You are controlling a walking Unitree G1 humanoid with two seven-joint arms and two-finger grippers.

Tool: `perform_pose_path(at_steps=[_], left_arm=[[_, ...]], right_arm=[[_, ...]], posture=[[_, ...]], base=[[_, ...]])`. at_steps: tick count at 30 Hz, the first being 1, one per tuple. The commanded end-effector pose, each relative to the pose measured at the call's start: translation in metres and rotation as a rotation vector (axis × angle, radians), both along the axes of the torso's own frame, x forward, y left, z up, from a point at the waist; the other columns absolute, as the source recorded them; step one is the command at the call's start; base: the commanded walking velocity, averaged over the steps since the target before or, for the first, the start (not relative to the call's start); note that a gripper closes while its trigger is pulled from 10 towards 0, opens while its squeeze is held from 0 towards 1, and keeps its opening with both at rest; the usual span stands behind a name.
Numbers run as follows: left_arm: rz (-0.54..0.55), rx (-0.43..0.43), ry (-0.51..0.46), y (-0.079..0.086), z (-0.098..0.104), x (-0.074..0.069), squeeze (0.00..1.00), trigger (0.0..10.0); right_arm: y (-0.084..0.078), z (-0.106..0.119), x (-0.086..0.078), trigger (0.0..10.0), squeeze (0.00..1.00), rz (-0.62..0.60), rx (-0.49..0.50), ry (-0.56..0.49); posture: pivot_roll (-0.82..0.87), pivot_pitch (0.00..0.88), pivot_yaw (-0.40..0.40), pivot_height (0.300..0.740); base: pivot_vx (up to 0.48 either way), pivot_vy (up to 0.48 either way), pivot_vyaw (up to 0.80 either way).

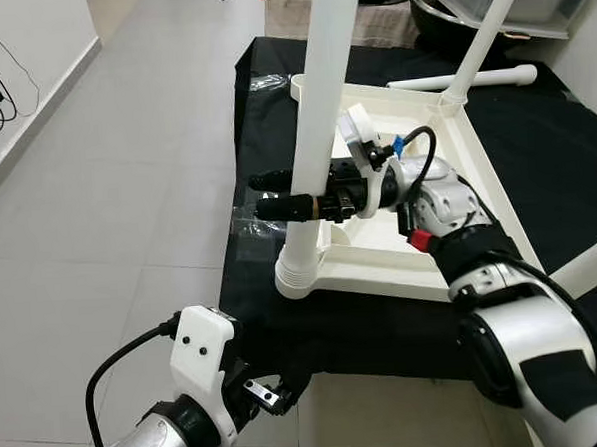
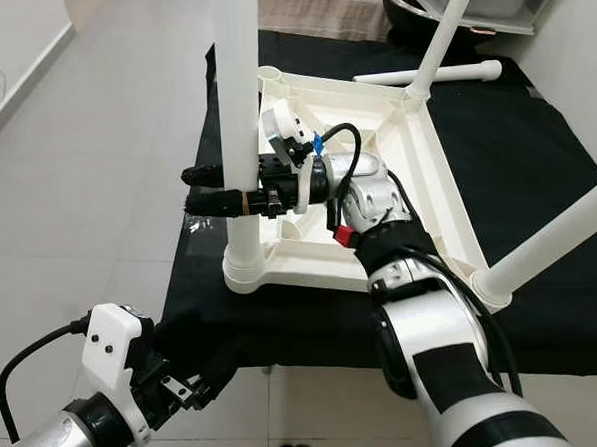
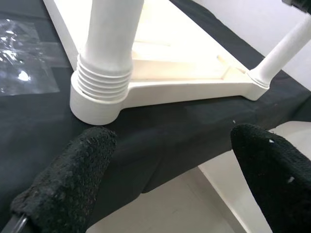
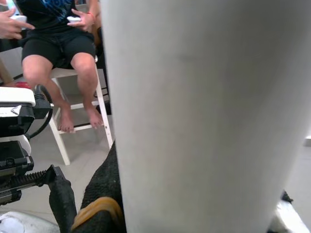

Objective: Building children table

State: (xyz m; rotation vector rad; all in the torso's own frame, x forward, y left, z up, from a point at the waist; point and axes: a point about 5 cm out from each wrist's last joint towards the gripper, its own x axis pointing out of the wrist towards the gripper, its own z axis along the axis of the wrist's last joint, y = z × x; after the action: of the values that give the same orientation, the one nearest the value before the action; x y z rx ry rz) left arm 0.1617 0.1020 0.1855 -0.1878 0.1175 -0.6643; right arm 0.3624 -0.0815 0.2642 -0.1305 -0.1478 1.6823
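Three legs stand socketed in the inverted tabletop [image 1: 477,189]; a fourth leg [image 1: 466,79] lies upper right, unfitted. Right claw [image 1: 282,194] grasps the near leg [image 1: 314,133]; left claw [image 3: 170,160] released.

1. We see the upright white leg [image 1: 319,132] blocking the near-left corner, with our right tool [image 1: 277,193] clamped around it.
2. Open grey floor [image 1: 127,192] to our left gives free passage.
3. Our left tool [image 3: 170,160] hangs spread slightly above the black tabletop [image 1: 273,315] edge, leg socket [image 3: 97,104] just ahead.
4. A far leg [image 1: 484,34] and a loose leg [image 1: 466,79] crowd the back.
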Motion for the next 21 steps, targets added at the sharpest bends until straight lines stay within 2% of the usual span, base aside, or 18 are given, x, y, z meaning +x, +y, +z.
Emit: perform_pose_path(at_steps=[1,7,10,14,17,21], left_arm=[[-0.024,-0.007,0.010,-0.004,0.002,-0.004,0.00,10.0],[-0.026,-0.007,-0.002,-0.006,0.006,-0.008,0.00,10.0],[-0.025,-0.002,0.000,-0.004,0.009,-0.014,0.00,10.0],[-0.025,0.000,0.002,-0.003,0.010,-0.015,0.00,10.0],[-0.035,0.002,0.003,-0.003,0.010,-0.016,0.00,10.0],[-0.048,0.000,0.008,-0.004,0.011,-0.017,0.00,10.0]], right_arm=[[0.010,-0.031,-0.004,10.0,0.00,0.032,-0.078,0.079],[0.019,-0.019,-0.004,10.0,0.00,0.087,-0.022,0.026],[0.023,-0.006,-0.002,10.0,0.00,0.081,0.063,-0.002],[0.024,0.000,-0.001,10.0,0.00,0.088,0.112,0.002],[0.024,0.001,0.000,10.0,0.00,0.096,0.131,0.014],[0.028,-0.005,-0.002,10.0,0.00,0.109,0.105,0.026]], posture=[[0.20,0.279,-0.173,0.740],[0.23,0.298,-0.171,0.740],[0.25,0.308,-0.165,0.740],[0.26,0.317,-0.157,0.740],[0.27,0.333,-0.151,0.740],[0.28,0.343,-0.145,0.740]], base=[[0.000,0.000,0.00],[0.000,0.000,0.00],[0.000,0.000,0.00],[0.000,0.000,0.00],[0.000,0.000,0.00],[0.000,0.000,0.00]])
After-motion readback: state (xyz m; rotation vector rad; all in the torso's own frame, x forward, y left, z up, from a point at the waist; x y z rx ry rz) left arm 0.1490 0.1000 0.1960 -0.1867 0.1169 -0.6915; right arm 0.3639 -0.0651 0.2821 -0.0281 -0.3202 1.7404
